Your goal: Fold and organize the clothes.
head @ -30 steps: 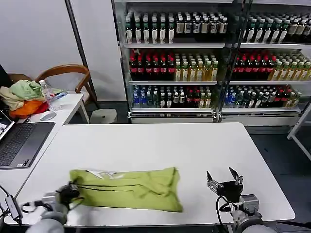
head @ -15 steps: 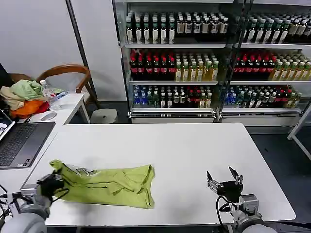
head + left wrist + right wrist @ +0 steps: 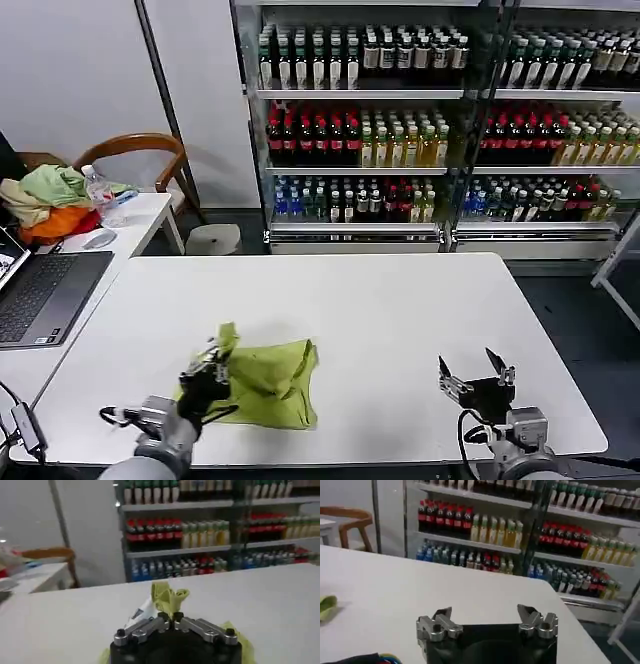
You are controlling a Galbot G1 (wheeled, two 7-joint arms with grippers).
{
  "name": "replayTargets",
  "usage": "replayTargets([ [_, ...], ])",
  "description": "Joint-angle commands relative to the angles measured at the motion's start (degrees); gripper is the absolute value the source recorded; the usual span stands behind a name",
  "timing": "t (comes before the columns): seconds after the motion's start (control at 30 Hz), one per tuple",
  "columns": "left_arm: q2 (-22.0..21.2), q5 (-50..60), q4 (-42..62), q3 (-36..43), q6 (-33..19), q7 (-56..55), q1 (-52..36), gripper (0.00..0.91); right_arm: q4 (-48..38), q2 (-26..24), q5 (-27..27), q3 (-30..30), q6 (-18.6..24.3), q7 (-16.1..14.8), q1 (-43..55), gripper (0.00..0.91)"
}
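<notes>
The clothes, a lime yellow-green T-shirt (image 3: 268, 378), lie bunched and folded over on the white table (image 3: 380, 310) near its front left. My left gripper (image 3: 212, 365) is shut on one end of the shirt and holds it raised over the rest of the cloth. In the left wrist view a tuft of the green T-shirt (image 3: 170, 596) and a white label stick up from between the closed fingers of the left gripper (image 3: 171, 616). My right gripper (image 3: 476, 374) hovers open at the front right of the table, well apart from the shirt. In the right wrist view the right gripper (image 3: 487, 617) holds nothing.
A side table on the left carries an open laptop (image 3: 40, 295), a mouse, a water bottle (image 3: 98, 190) and a heap of pale green and orange garments (image 3: 50, 200). A wooden chair (image 3: 140, 150) stands behind it. Drink shelves (image 3: 440, 120) line the back.
My left gripper carried its end of the shirt to the right, doubling the cloth over itself into a shorter bundle. The right gripper shifted slightly right and nearer.
</notes>
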Motion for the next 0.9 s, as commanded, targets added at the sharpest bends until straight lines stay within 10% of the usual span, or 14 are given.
replayTargets([
  [0.03,-2.4,3.8,3.8,10.4,-2.2,2.1,-5.7,0.040,0.3,0.2,-0.3,1.1,-0.1,0.1,-0.9,0.907],
  [0.33,-2.1,4.6,8.4,11.2,-3.2,2.5,-8.1,0.060,0.4,0.7,-0.6,0.8,-0.2,0.2,-1.0,0.907],
  [0.4,-2.3,5.7,9.6,11.6,-3.4,2.5,-8.3,0.907,0.6,0.7,-0.6,0.8,-0.2,0.2,-1.1,0.907],
  [0.9,-1.8,-2.3,-1.8,5.2,-17.7,6.3,-5.2,0.907,0.3,0.0,-0.4,-0.3,-0.3,0.0,0.0,0.907],
])
